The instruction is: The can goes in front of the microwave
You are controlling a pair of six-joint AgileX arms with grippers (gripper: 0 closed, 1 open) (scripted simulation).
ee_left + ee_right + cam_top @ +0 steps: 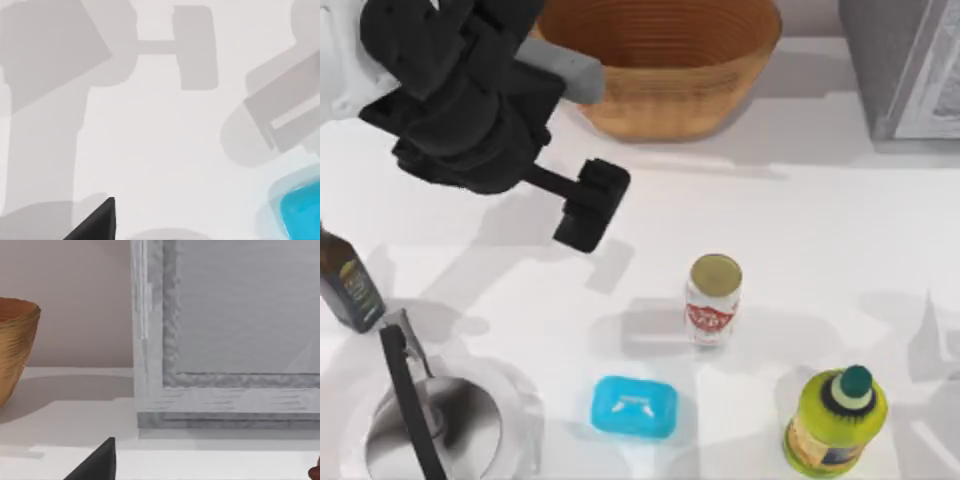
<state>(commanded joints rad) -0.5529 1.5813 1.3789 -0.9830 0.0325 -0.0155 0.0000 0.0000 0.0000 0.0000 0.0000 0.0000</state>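
The can (713, 300), white with a red label and a dull gold top, stands upright near the middle of the table. The microwave (905, 65) is a light grey box at the table's far right corner, and its grey front (225, 330) looms close in the right wrist view. My left gripper (590, 205) hangs over bare table, left of the can and farther back, well apart from it. A dark tip of my right gripper (100, 462) shows low in the right wrist view, facing the microwave.
A wicker basket (660, 60) stands at the back centre. A blue soap dish (634, 405) and a yellow-green bottle (835, 420) sit near the front, with a dark bottle (345, 280) and a metal pot (430, 425) at the left.
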